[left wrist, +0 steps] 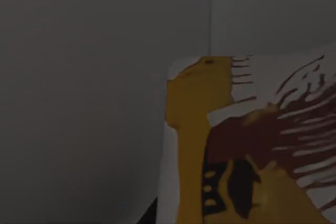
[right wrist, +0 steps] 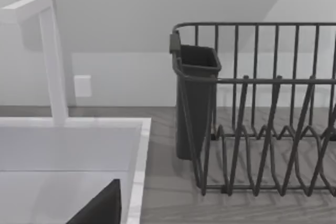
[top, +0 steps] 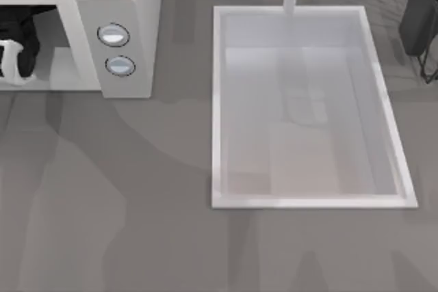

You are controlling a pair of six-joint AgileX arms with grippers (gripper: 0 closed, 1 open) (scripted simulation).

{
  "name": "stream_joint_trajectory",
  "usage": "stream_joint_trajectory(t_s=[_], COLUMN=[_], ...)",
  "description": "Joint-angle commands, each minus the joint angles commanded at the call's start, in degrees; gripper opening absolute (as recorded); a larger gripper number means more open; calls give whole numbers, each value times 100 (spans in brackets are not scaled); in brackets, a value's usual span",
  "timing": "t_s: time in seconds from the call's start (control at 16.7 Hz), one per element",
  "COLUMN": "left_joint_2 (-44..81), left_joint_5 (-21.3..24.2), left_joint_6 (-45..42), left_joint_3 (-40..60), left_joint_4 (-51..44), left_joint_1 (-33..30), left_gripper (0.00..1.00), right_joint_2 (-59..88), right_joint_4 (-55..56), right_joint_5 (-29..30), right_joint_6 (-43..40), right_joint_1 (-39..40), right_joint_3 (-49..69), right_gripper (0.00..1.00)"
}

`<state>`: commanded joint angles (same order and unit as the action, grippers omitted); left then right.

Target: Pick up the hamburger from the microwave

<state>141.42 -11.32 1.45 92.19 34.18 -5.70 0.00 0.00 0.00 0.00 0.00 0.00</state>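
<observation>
The microwave [top: 116, 25] stood at the top view's upper left, its wide cavity opening toward the table front and its two round knobs [top: 113, 35] stacked on the right-hand panel. No readable writing appeared on it. The left arm [top: 15, 49] reached into the cavity; whether its claw was released or clenched could not be told. The left wrist view was dim and showed a white item printed in yellow and dark red [left wrist: 247, 145] against grey walls. The hamburger could not be identified. A white sink basin [top: 226, 100] lay right of the microwave, and a dark dish rack [right wrist: 262, 129] stood beside it.
</observation>
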Motion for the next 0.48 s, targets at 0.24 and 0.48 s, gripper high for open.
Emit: stream_joint_trajectory(t_s=[0.24,0.48], left_joint_2=[-1834,-3656], left_joint_5=[-844,-1579], left_joint_6=[415,807], left_joint_3=[-1549,-3173], left_joint_4=[-321,-807], left_joint_1=[-1176,-2249], left_gripper=[0,0], right_joint_2=[0,0], right_joint_4=[0,0], right_joint_5=[0,0], right_joint_6=[0,0], right_joint_1=[0,0], right_joint_3=[0,0], right_gripper=[100,100])
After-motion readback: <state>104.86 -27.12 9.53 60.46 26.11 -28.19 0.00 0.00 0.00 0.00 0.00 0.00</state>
